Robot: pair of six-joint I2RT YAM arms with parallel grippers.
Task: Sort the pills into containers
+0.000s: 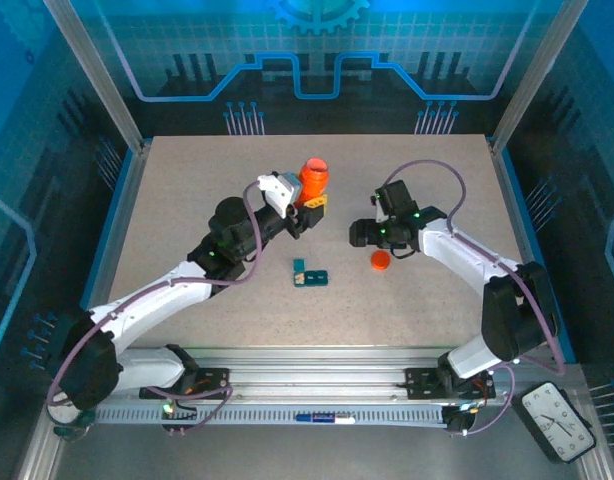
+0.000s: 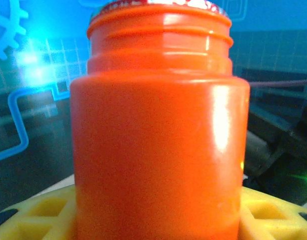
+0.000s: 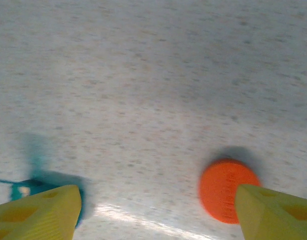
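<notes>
Left fingers pinch the bottle low on its body, 1 yellow pad each side. Its cap is off and the mouth is at the top, but the contents aren't visible from the wrist cam. Right fingers are spread wide with nothing between them, aimed down at the table. The cap lies flat by 1 tip, contact unclear. Strip sits on the table between the 2 arms, clear of both sets of fingers. From the bottle it's toward the arm bases, nearly straight back. From the right fingers it's off to the robot's left, its end just peeking past the other tip in the right wrist view. Its long axis runs roughly left-right across the table, slightly skewed, so the cells sit side by side as seen from the bases. A pale speck shows in 1 end cell, too small to call. My read: cap step done, pour done. The left arm has the bottle, so it has to hold it up while the right arm fetches the cap to close it. The bottle is still open, so spill is the risk. The right arm is near the cap and free to pick it up.
</notes>
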